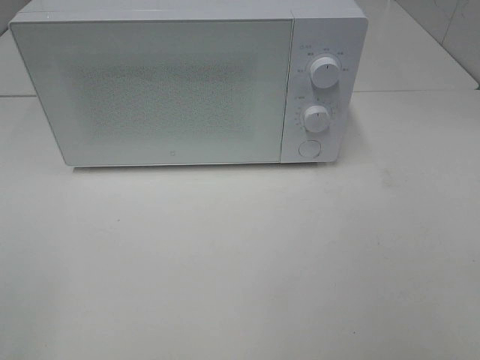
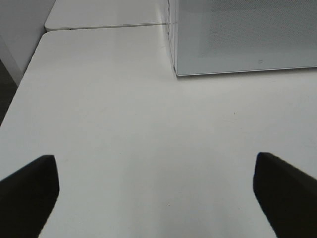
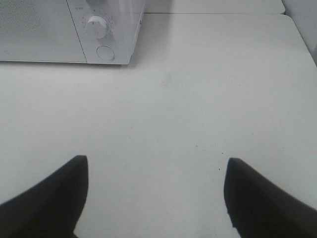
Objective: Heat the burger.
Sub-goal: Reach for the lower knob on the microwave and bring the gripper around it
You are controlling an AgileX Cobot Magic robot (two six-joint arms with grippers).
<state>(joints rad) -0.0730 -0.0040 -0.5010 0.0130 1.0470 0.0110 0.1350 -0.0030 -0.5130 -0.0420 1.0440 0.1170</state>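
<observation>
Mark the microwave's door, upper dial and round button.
microwave door (image 1: 150,90), exterior high view, middle of the panel.
upper dial (image 1: 325,72), exterior high view, knob face.
round button (image 1: 308,148), exterior high view, button centre.

Tabletop (image 1: 240,270): white, matte. One white microwave (image 1: 187,82) stands on it, door shut; a seam in the tabletop runs behind the microwave.

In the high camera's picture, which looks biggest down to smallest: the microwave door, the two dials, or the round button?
1. microwave door, by far the largest
2. upper dial and lower dial: nearly alike, so not ranked
3. round button, slightly smaller
</observation>
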